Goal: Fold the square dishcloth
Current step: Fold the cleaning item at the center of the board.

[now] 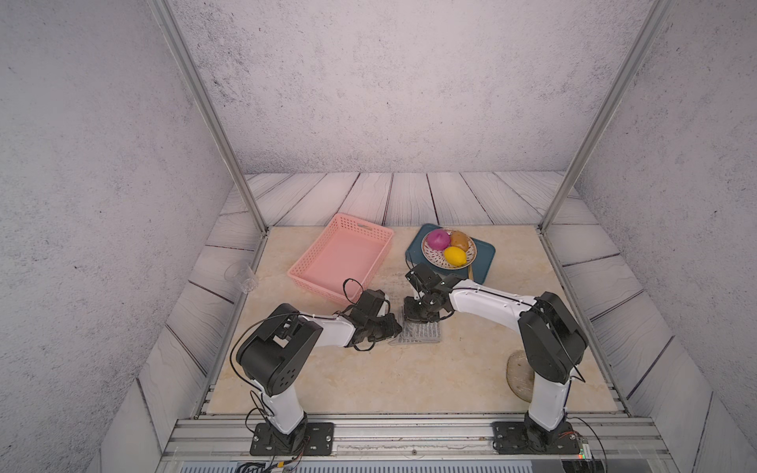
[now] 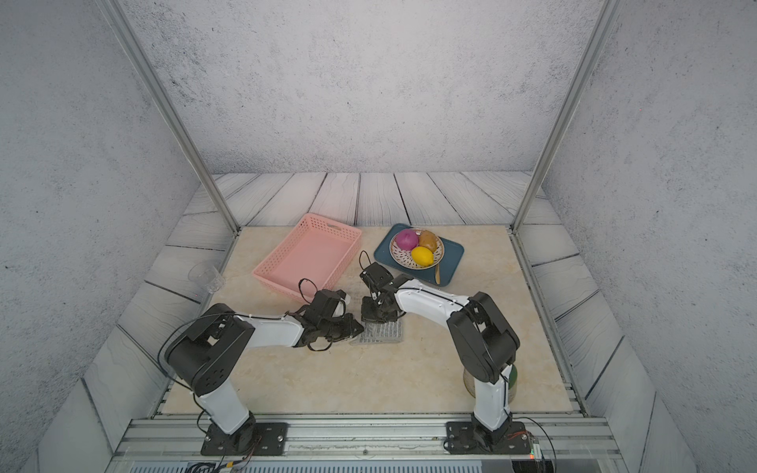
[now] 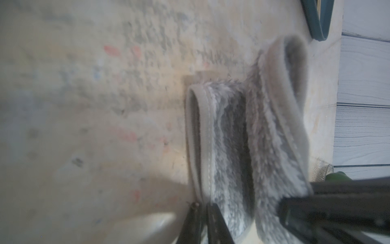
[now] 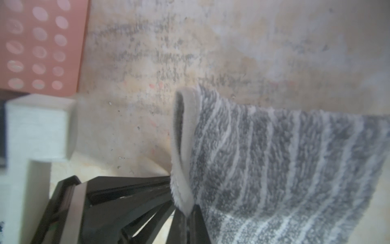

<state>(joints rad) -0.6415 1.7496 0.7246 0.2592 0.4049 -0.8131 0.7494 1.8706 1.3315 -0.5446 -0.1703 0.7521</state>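
Read the table (image 1: 368, 381) as a clock face with 6 at the arm bases. The pink basket (image 1: 344, 258) sits at 11, its near corner just beside the left arm's wrist. A teal tray (image 1: 482, 258) lies at 1, its near edge close behind the right arm's wrist. It carries a plate (image 1: 431, 256) with an onion (image 1: 436, 238), a potato (image 1: 459, 240) and a lemon (image 1: 454, 256). A clear glass (image 1: 242, 276) is off the marble at 9, on the planks. A round bowl with something green in it stands at 4, partly hidden by the right arm.

The cloth (image 1: 424, 335) is at the middle of the table. In both top views the two grippers cover its 12 and 9 edges, so only its near part shows, a flat strip wider than deep.

The left gripper (image 3: 203, 208) reaches in from 9, its jaws narrow and pinching the trim at the cloth's edge. The right gripper (image 4: 187, 213) comes down from 1, its jaws tight on a corner of the trim. The two grippers are just beside each other.

The cloth is fluffy grey with fine white stripes and a paler flat trim. In the wrist views the held edge is raised off the marble, and the trim curls open into a loop at each grip. The rest sags down to the table. How many layers lie there I cannot tell.
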